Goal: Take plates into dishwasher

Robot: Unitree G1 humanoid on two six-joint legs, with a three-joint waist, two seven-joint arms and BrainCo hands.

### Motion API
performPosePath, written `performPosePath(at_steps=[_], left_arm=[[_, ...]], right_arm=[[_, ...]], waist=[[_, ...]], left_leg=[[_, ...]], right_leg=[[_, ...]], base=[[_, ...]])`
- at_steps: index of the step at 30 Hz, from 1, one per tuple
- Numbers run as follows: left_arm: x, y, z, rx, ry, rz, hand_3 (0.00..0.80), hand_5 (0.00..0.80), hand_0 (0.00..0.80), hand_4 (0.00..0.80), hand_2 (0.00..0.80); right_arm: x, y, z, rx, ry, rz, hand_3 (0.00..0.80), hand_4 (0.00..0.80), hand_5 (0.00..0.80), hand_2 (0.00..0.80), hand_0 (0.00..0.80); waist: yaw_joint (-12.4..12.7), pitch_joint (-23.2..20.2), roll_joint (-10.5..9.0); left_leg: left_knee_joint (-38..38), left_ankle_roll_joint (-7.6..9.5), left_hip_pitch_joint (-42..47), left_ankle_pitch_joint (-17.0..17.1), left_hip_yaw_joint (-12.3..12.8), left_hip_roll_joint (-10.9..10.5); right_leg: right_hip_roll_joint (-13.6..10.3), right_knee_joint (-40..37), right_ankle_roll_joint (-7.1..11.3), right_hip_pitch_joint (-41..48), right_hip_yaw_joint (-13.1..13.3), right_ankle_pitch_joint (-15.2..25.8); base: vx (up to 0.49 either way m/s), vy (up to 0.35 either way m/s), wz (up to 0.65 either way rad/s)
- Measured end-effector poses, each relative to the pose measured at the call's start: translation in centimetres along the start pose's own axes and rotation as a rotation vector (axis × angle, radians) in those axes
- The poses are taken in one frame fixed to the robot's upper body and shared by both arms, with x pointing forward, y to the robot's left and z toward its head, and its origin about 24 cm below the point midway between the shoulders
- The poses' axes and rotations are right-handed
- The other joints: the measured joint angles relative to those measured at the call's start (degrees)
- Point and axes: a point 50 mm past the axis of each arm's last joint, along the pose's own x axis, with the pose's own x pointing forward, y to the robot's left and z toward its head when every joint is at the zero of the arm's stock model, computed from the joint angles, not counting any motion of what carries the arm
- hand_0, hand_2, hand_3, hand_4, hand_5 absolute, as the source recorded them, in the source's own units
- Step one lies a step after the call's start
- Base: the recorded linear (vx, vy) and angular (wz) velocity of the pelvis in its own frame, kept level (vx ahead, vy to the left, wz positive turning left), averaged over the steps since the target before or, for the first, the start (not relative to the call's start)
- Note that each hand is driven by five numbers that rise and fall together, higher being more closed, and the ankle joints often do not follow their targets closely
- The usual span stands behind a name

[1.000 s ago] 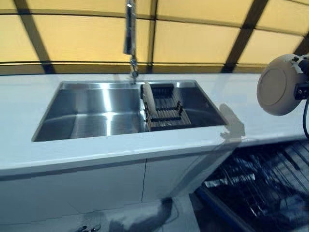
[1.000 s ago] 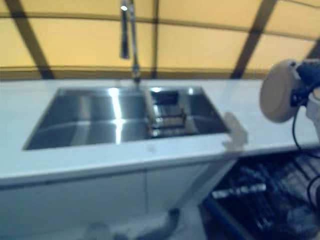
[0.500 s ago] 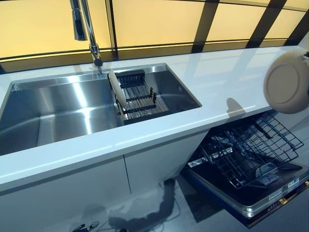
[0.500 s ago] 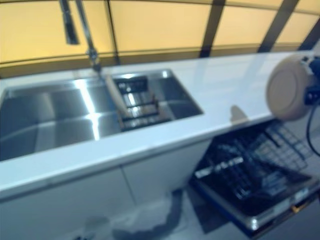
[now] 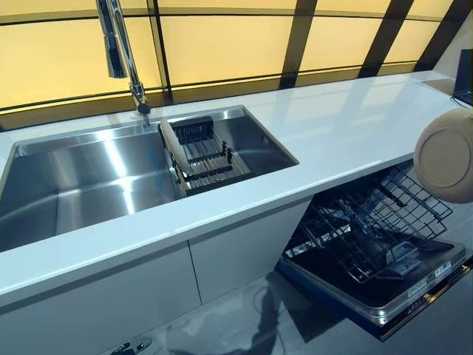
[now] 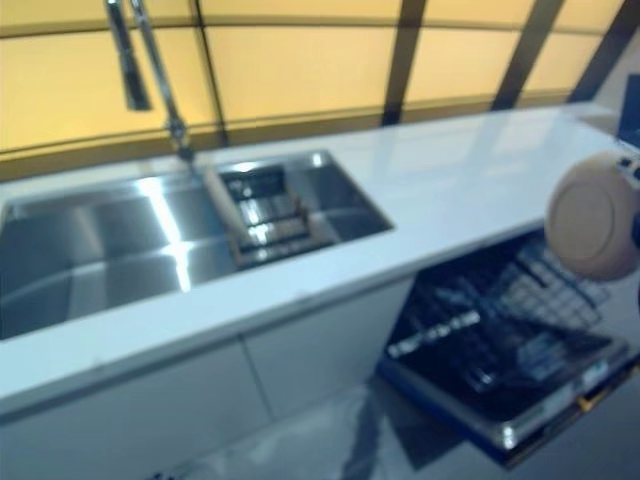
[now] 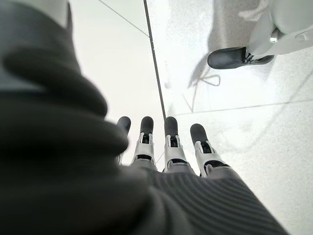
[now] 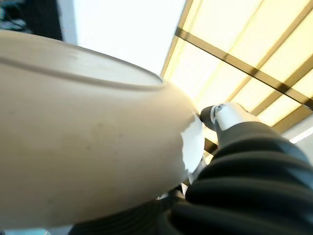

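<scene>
Since the earlier frames the head camera has swung right and down: the open dishwasher now fills the lower right, and the round beige plate (image 5: 446, 154) sits lower at the right edge, over the rack rather than level with the white surface (image 5: 336, 122).

Plate: carried on edge, face toward the camera, above the black wire dishwasher rack (image 5: 373, 222), which is pulled out on the lowered door. Judgement: holding it upright suits dropping it between the rack tines without re-gripping.

Right robot hand (image 8: 234, 125): in its wrist view the plate's underside fills most of the picture, with the dark ribbed cover and one silver part lying against the rim. Fingers appear curled around the plate's edge, pinching it; the contact itself is mostly hidden behind the plate.

Left robot hand (image 7: 166, 142): fingers straight and relaxed, side by side, holding nothing; it hangs low and points at the pale floor, idle. Probably kept down so it stays out of the loading path.

Stainless steel sink (image 5: 89, 177): set into the surface under a tall chrome tap (image 5: 118, 44). A dark slatted drying rack (image 5: 207, 155) sits in the sink's right part, with a second pale plate (image 5: 171, 144) standing on edge at the rack's left end. That one is not yet collected.

Step in hand, as judged: lowering the carried plate toward a rack slot. Task is early; no plates visible in the dishwasher.
</scene>
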Motion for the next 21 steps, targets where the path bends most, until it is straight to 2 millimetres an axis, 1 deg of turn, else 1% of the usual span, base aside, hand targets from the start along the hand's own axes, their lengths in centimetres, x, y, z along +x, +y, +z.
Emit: performPosePath(at_steps=[4, 10, 14, 21], left_arm=[[0.0, 0.1, -0.3, 0.000, 0.008, 0.001, 0.000, 0.000, 0.000, 0.000, 0.000], [0.0, 0.1, -0.3, 0.001, 0.007, 0.002, 0.000, 0.000, 0.000, 0.000, 0.000], [0.0, 0.2, -0.4, 0.001, 0.009, 0.005, 0.000, 0.000, 0.000, 0.000, 0.000], [0.0, 0.2, -0.3, 0.002, 0.005, 0.006, 0.000, 0.000, 0.000, 0.000, 0.000]], right_arm=[[-0.3, 0.5, -1.6, -0.040, 0.037, 0.056, 0.800, 0.800, 0.800, 0.800, 0.800], [-0.8, 0.3, -3.4, -0.114, 0.093, 0.087, 0.800, 0.800, 0.800, 0.800, 0.800], [-0.9, 0.5, -4.0, -0.164, 0.105, 0.109, 0.800, 0.800, 0.800, 0.800, 0.800], [-0.9, 0.9, -4.2, -0.207, 0.077, 0.123, 0.800, 0.800, 0.800, 0.800, 0.800]], waist=[[-1.2, 0.0, -0.06], [-1.3, 0.0, -0.10], [-1.4, 0.0, -0.11], [-1.4, 0.1, -0.12]], left_leg=[[0.0, -0.03, -0.1, 0.0, -0.1, -0.1], [0.0, -0.04, -0.1, 0.0, 0.0, 0.0], [0.0, -0.04, -0.1, -0.1, 0.2, 0.0], [0.0, -0.04, -0.2, -0.1, 0.2, 0.0]], right_leg=[[0.0, 0.0, 0.02, -0.1, 0.2, 0.0], [0.0, 0.0, 0.03, -0.2, 0.7, 0.0], [0.0, 0.0, 0.04, -0.4, 0.9, 0.1], [0.0, -0.1, 0.05, -0.4, 0.9, 0.0]], base=[[0.004, -0.031, 0.00], [0.006, -0.021, -0.02], [0.008, -0.015, -0.02], [0.002, -0.015, 0.00]])
